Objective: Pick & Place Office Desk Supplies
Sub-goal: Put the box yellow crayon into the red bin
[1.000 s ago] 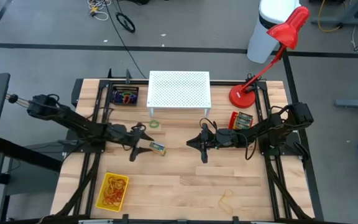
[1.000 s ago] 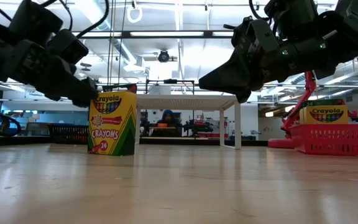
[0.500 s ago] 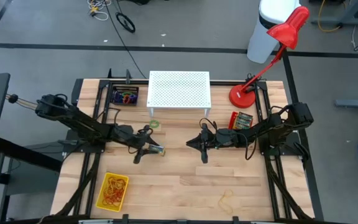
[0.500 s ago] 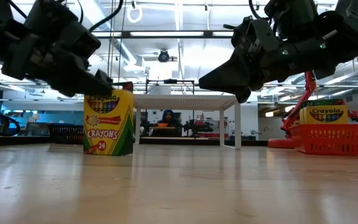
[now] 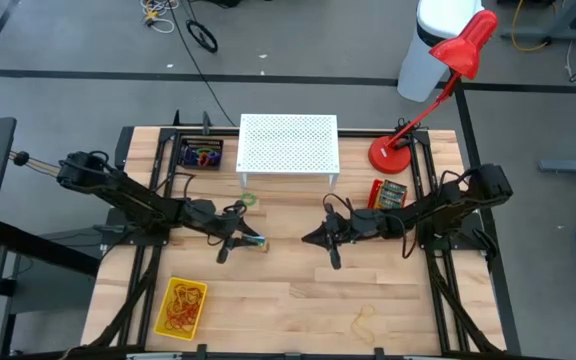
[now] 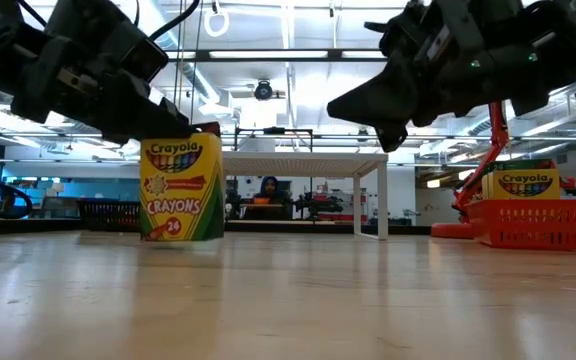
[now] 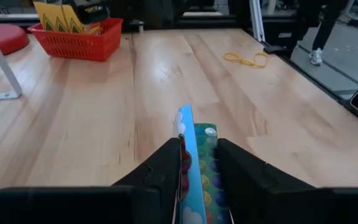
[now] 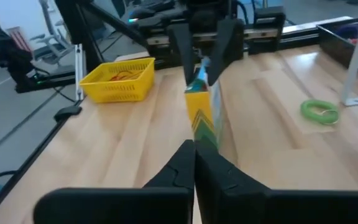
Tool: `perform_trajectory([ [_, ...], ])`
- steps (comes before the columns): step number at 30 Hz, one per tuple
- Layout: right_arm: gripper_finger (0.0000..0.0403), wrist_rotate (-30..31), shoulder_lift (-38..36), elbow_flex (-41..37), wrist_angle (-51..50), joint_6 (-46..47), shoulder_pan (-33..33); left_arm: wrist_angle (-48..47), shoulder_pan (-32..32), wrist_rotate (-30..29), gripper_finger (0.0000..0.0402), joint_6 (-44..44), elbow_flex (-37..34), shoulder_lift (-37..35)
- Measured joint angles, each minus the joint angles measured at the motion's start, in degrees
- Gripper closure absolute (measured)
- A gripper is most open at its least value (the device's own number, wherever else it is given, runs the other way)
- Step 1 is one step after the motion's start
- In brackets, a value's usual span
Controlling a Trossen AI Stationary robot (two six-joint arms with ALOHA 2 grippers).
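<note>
A yellow-and-green crayon box [image 6: 181, 190] stands upright near the table's middle [image 5: 256, 241], also seen in the right wrist view [image 8: 205, 112]. My left gripper [image 5: 247, 240] is shut on its top. My right gripper [image 5: 317, 240] hangs shut above the table [image 6: 353, 100] to the box's right, touching nothing. A green loop [image 5: 249, 199] lies flat on the wood in front of the white stand. A rubber band [image 5: 365, 320] lies near the table's near edge. My left gripper pinches the crayon box's top end [image 7: 194, 134] between its two fingers [image 8: 180, 43], one on each broad face. The fingers come slanting down from the table's left. The box stays upright; whether its bottom rests on the table or hangs just above it, I cannot tell.
A red basket of crayon boxes [image 5: 388, 193] sits at the right beside the red lamp's base [image 5: 392, 154]. The white perforated stand [image 5: 288, 145] is at the far edge, with a black tray of coloured loops [image 5: 200, 156] to its left. A yellow basket of rubber bands [image 5: 181, 306] sits near-left.
My left gripper has moved toward the table's right, over the crayon box, and now has its top between the fingers. The box has turned a little, so its front faces the low camera more squarely. My right gripper has shifted slightly toward the near edge.
</note>
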Motion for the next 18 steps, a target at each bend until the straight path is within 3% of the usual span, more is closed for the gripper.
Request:
perform_trajectory([
  [7,0.0394,1.8,-4.3,0.0,-5.4,-0.9,1.4,0.2,0.0,-0.1,0.0288,-0.8,3.7,0.4],
  [15,0.0397,19.1,-17.0,0.0,-22.1,-0.9,8.7,-4.3,1.7,-0.5,0.0289,1.5,15.2,11.3],
  [18,0.0399,21.5,-19.3,0.0,-24.1,-0.9,10.8,-4.3,3.2,-0.4,0.0289,2.2,20.8,16.9],
])
